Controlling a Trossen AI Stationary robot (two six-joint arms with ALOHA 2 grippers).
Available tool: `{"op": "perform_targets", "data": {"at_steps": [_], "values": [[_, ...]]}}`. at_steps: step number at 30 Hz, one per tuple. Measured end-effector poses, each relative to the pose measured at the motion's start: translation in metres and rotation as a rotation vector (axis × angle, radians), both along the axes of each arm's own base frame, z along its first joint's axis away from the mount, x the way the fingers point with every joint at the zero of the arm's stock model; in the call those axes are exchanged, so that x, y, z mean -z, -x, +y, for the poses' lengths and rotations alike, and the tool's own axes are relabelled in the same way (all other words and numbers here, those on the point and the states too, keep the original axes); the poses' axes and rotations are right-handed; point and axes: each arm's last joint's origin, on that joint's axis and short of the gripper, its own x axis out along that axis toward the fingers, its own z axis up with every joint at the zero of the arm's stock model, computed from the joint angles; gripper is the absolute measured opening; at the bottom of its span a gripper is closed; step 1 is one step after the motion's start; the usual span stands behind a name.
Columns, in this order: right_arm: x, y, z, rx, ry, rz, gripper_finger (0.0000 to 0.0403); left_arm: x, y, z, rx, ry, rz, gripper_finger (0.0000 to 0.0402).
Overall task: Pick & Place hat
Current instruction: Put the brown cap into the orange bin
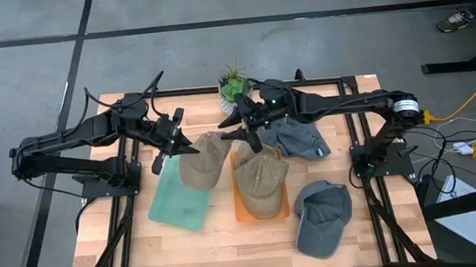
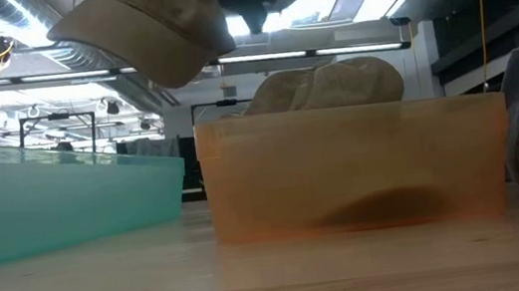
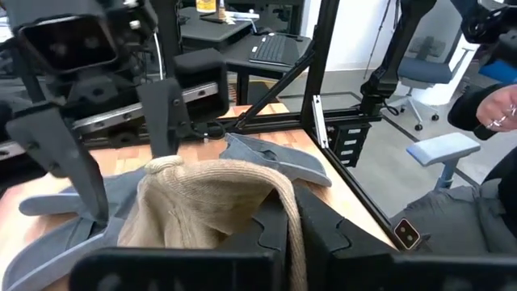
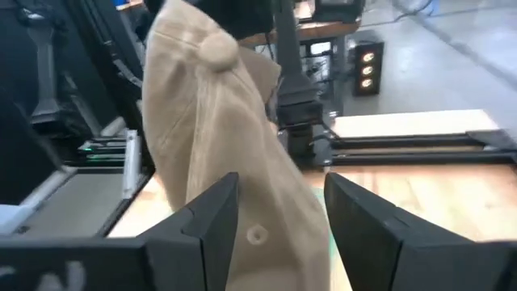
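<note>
Aloft, tan hat (image 1: 203,161) brim toward left hand (image 1: 178,146)

The table (image 1: 222,240) was pale wood planking, smooth with a faint sheen. The tan hats (image 1: 263,182) were matt woven cloth, one (image 4: 218,153) with a cloth-covered button on top. The grey hats (image 1: 322,217) were matt cloth too. The teal bin (image 2: 56,202) and orange bin (image 2: 353,168) looked like translucent, frosted plastic. The frame (image 1: 376,199) along the table's edges was black metal.
</note>
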Motion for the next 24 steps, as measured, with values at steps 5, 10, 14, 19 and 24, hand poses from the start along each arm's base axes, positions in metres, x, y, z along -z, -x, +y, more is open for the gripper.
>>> {"op": "perform_targets", "data": {"at_steps": [5,10,14,19,24], "values": [[0.005,-0.002,-0.005,-0.174,-0.114,0.011,0.0179,0.000,0.000,0.000,0.001,-0.004,-0.001,0.0005],[0.013,-0.005,-0.005,-0.290,-0.165,0.029,0.0135,0.000,0.000,0.000,-0.007,-0.011,-0.002,0.0008],[0.012,-0.005,-0.004,-0.336,-0.170,0.026,0.0054,0.000,0.000,0.001,-0.034,-0.018,0.002,0.0006],[0.008,-0.002,-0.001,-0.432,-0.210,0.027,0.0013,0.002,0.000,0.001,-0.049,-0.018,0.022,0.0007],[0.003,0.001,0.002,-0.575,-0.216,-0.003,0.0006,0.005,0.001,0.001,-0.041,-0.011,0.051,0.0005]]}}
